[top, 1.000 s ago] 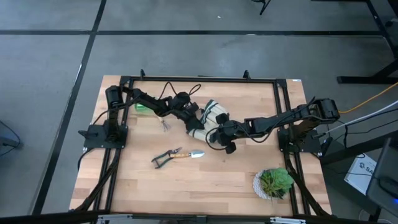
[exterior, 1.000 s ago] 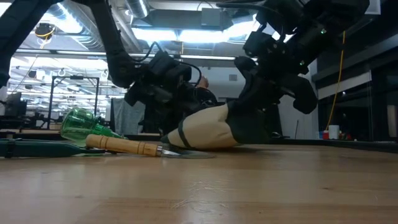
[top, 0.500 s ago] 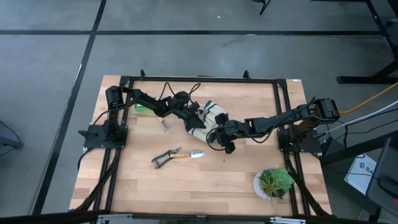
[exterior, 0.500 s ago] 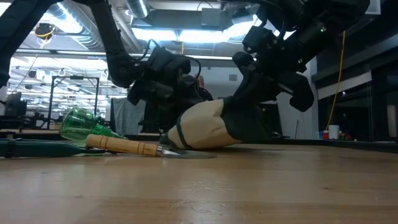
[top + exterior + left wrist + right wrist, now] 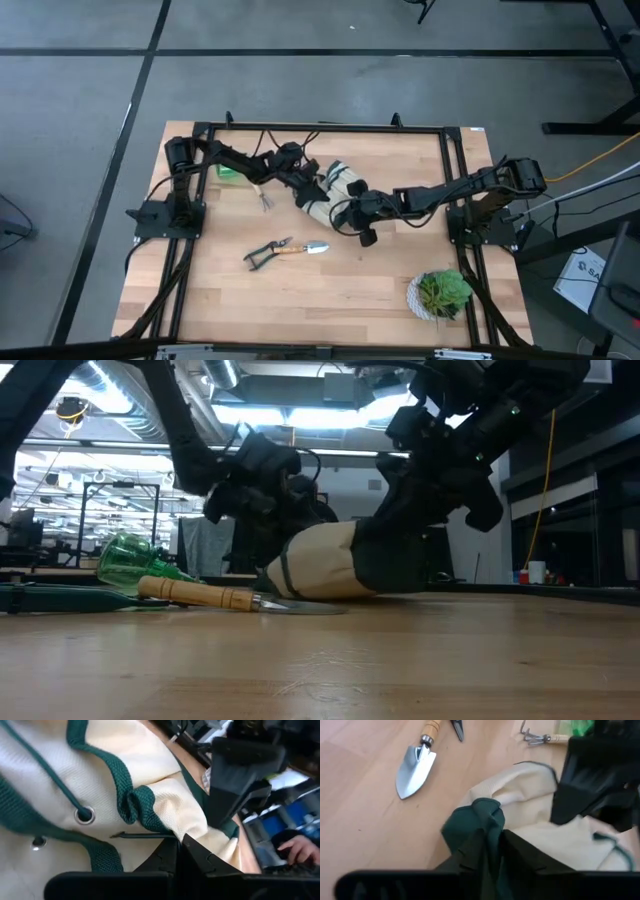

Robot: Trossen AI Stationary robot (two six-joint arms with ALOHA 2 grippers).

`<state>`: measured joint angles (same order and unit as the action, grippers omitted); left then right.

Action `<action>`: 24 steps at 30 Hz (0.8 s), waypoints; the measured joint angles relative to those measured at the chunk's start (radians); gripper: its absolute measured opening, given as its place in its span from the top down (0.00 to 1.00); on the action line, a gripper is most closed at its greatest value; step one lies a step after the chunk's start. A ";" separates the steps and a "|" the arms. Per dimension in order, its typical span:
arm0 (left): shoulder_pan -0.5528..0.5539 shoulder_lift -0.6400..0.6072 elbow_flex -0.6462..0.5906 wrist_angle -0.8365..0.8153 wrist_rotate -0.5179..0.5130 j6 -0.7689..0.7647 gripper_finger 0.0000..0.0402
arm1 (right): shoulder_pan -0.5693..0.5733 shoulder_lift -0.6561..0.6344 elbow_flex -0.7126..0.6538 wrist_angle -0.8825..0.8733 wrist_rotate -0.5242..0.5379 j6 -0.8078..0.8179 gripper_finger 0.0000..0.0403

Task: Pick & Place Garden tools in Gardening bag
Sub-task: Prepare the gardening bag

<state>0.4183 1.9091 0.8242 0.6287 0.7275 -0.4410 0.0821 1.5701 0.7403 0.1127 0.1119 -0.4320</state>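
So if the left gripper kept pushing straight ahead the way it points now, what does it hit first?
The gardening bag itself: the left gripper is already pinching its cream fabric. Just past that fold stands the right gripper, though depth there is unclear.

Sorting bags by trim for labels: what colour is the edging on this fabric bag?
Dark green edging on the cream bag, clearest in the left wrist view.

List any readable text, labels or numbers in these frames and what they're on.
"SA": start of a cut-off word on the white box on the floor right of the table, high view; the rest is hidden behind the dark equipment.
Gardening bag, trowel, pruning shears: no print visible.
Background room in the low view: nothing legible.
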 joint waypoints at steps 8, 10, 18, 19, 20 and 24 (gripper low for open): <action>-0.013 -0.246 0.016 -0.545 -0.351 0.359 0.99 | -0.014 0.000 0.000 0.007 -0.040 0.057 0.63; -0.030 -0.302 0.032 -0.671 -0.467 0.431 0.99 | -0.023 0.000 0.000 0.028 -0.021 0.065 0.61; -0.143 -0.415 0.084 -0.857 -0.790 0.617 0.99 | -0.121 0.000 0.000 0.282 0.041 0.240 0.59; -0.160 -0.415 0.092 -0.869 -0.830 0.638 0.99 | -0.133 0.000 0.000 0.310 0.042 0.258 0.59; -0.176 -0.415 0.099 -0.881 -0.864 0.660 0.99 | -0.144 0.000 0.000 0.337 0.042 0.274 0.59; -0.240 -0.399 0.114 -0.884 -0.952 0.750 0.99 | -0.170 0.000 0.000 0.373 0.033 0.317 0.59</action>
<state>0.1779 1.5100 0.9379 -0.2552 -0.2244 0.3093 -0.0884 1.5703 0.7399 0.4862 0.1448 -0.1151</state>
